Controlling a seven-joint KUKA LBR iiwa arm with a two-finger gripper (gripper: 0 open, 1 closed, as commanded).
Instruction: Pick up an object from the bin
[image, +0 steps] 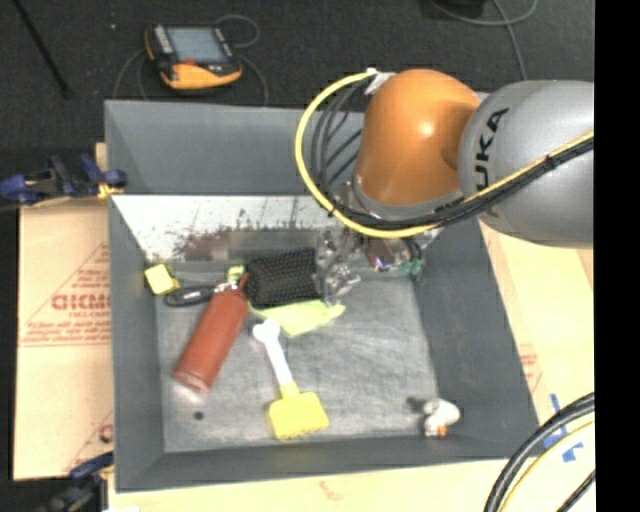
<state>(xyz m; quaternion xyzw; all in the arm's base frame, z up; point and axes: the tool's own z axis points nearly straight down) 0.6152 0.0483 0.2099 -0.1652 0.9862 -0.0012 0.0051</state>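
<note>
So the tool (337, 272) is down low toward the back of the bin (135, 330), right at the end of a black bristly hairbrush (280, 277) lying just to its left. Can't tell if it's wide or narrow. A red bottle (212, 340) lies further left, and a yellow-green scrap (300, 318) sits just in front of the tool.

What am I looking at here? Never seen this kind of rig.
One camera looks down into a grey metal bin. The big grey-and-orange thing reaching in from the right is a robot arm; its claw hangs low by the right end of a black hairbrush near the back. Close by lie a red bottle, a pale green piece and a white-handled yellow scraper. A small white toy sits in the near right corner. I can't tell whether the claw grips anything.
</note>
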